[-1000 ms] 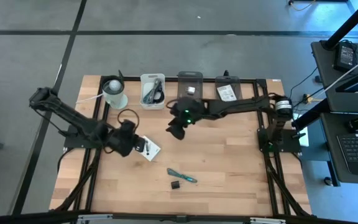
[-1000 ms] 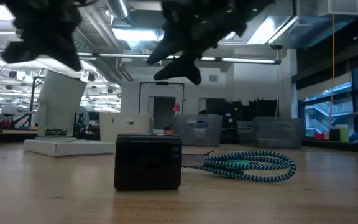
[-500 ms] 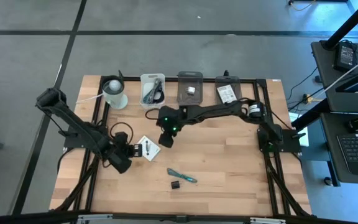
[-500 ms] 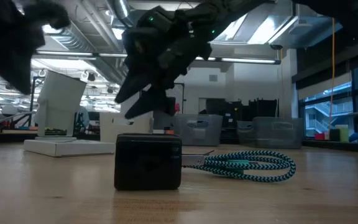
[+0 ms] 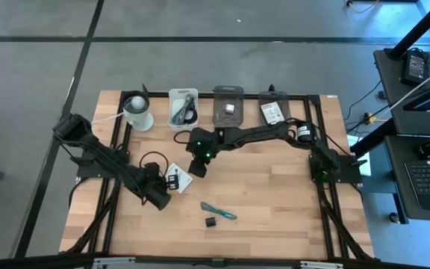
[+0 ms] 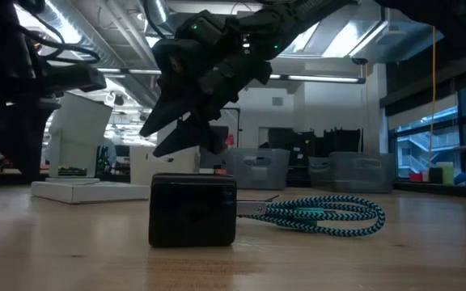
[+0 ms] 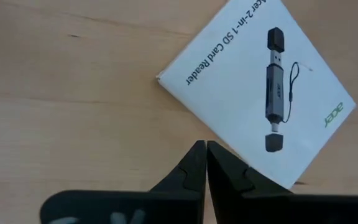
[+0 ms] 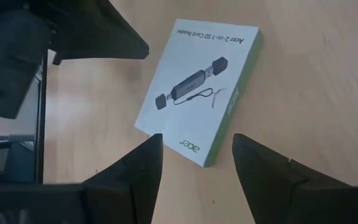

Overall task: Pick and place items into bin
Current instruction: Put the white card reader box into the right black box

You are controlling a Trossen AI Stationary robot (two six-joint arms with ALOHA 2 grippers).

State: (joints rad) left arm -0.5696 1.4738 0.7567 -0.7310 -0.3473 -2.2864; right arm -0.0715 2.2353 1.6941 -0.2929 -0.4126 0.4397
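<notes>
The white card-reader box is seen lying flat on the wooden table, between the two grippers. The left gripper is held just beside the box's edge with its fingers pressed together and nothing gripped. The right gripper is poised above the box with its fingers about half open, empty; the teal braided tie and small black block are left nearer the table's front.

In the left wrist view, the white card-reader box is running off the picture's top edge, cutting its printed title short. In the low view, the black block is hiding the near end of the teal braided tie. In the high view, the bins' contents are appearing too small to identify.
</notes>
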